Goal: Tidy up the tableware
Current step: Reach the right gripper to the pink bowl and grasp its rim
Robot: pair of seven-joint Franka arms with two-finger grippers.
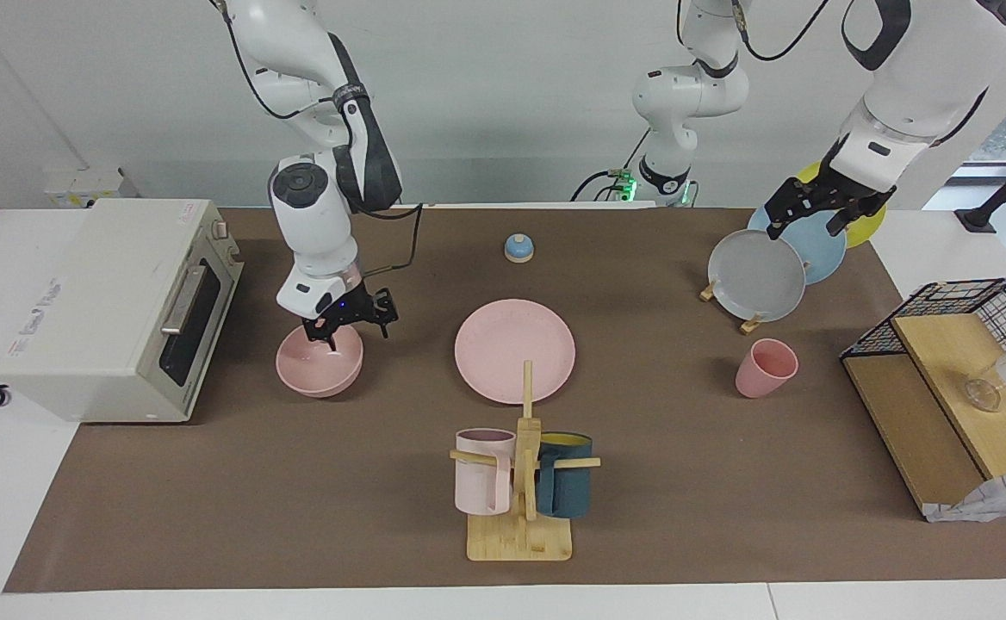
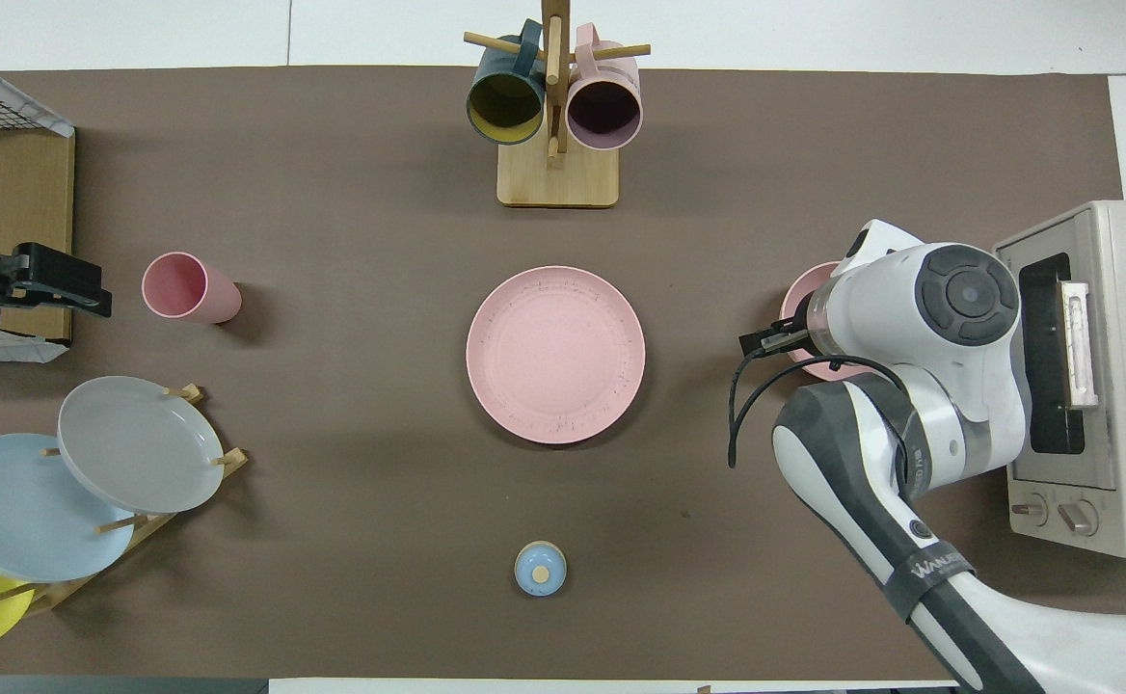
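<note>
The right arm (image 2: 920, 569) carries a dark band with white lettering that reads "WANJER" or close to it. The toaster oven (image 2: 1117, 386) bears a red warning-triangle sticker, its small print illegible.

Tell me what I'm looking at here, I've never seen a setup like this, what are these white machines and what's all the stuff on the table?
These are two white robot arms at a table covered by a brown mat. One picture looks from across the table toward the robots; the other looks down from above their end.

The task is tidying a pink set: a plate in the middle, a bowl beside the toaster oven, and a cup near the wire basket.

The right end effector has its fingers spread and is down at the bowl's rim; nothing is lifted yet. The left end effector, open and empty, waits high above the table, near the wire basket and a rack of grey, blue and yellow plates.

Also there: a wooden mug stand with two mugs, and a small blue knobbed thing.
</note>
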